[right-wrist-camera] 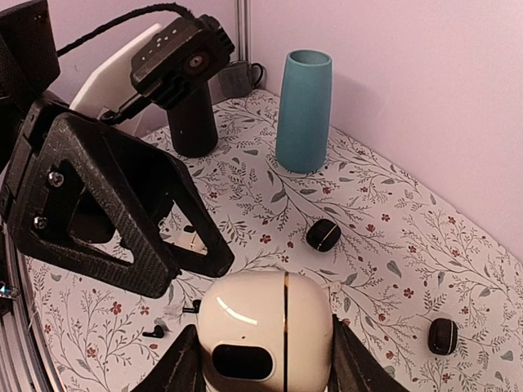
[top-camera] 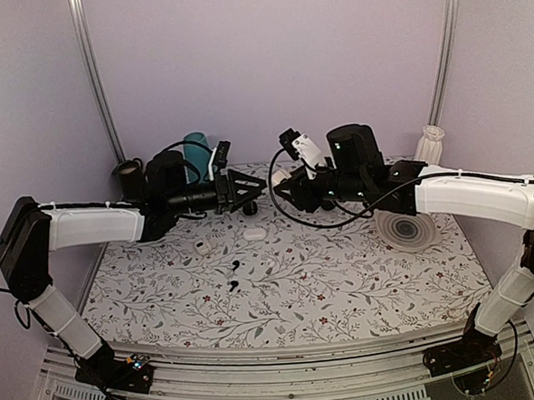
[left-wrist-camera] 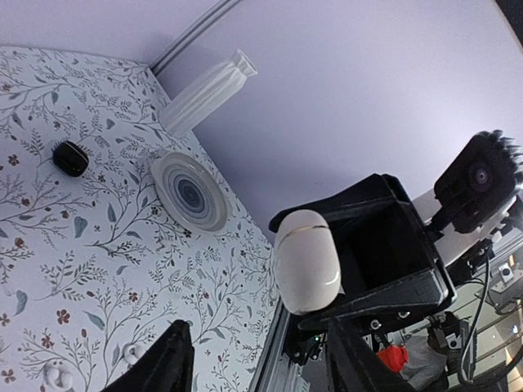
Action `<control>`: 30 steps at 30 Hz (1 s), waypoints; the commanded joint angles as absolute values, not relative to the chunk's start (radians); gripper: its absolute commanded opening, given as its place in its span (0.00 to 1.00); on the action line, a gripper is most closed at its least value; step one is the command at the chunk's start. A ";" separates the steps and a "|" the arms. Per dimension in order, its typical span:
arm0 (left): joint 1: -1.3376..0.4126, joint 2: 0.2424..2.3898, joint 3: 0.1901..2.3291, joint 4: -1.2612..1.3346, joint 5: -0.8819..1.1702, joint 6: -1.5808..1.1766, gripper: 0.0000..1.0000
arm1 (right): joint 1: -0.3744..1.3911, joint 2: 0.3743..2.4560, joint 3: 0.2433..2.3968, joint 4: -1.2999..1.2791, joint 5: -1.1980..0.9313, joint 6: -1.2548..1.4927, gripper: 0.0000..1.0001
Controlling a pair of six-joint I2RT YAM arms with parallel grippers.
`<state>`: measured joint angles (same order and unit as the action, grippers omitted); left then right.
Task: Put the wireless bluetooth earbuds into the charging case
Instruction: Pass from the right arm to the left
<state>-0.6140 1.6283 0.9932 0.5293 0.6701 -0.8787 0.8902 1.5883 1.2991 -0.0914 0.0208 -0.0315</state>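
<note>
The charging case (right-wrist-camera: 265, 331) is glossy white with a thin gold seam, and its lid is down. My right gripper (right-wrist-camera: 265, 341) is shut on its sides and holds it in the air above the table. In the top view the case (top-camera: 279, 175) hangs at the middle, in the right gripper (top-camera: 284, 184). My left gripper (top-camera: 248, 192) faces it closely from the left. In the left wrist view the case (left-wrist-camera: 306, 261) lies just past the open left gripper (left-wrist-camera: 260, 328), with nothing between the fingers. Small black earbuds (top-camera: 234, 266) lie on the cloth below. White earbuds (left-wrist-camera: 135, 353) lie there too.
The flowered cloth carries a teal vase (right-wrist-camera: 304, 110), a black cylinder (right-wrist-camera: 192, 122), two black pebble cases (right-wrist-camera: 324, 235) (right-wrist-camera: 442, 336), a ribbed grey plate (top-camera: 406, 229), a white vase (top-camera: 429, 143) and small white items (top-camera: 255, 233) (top-camera: 202, 247). Walls stand close at the back and sides.
</note>
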 commanded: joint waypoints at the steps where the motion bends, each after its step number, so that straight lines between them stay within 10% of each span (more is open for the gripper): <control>1: -0.639 1.621 1.004 0.578 0.703 -0.902 0.56 | 0.900 1.558 1.283 -0.039 -0.013 -0.065 0.12; 30: -0.687 1.672 1.143 0.402 0.686 -0.768 0.35 | 0.925 1.627 1.370 -0.125 0.012 -0.110 0.12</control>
<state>-0.6724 1.6558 1.1141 0.4263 0.6769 -0.7959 0.9165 1.6104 1.3346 -0.1177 0.0017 -0.0959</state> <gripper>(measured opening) 0.353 0.457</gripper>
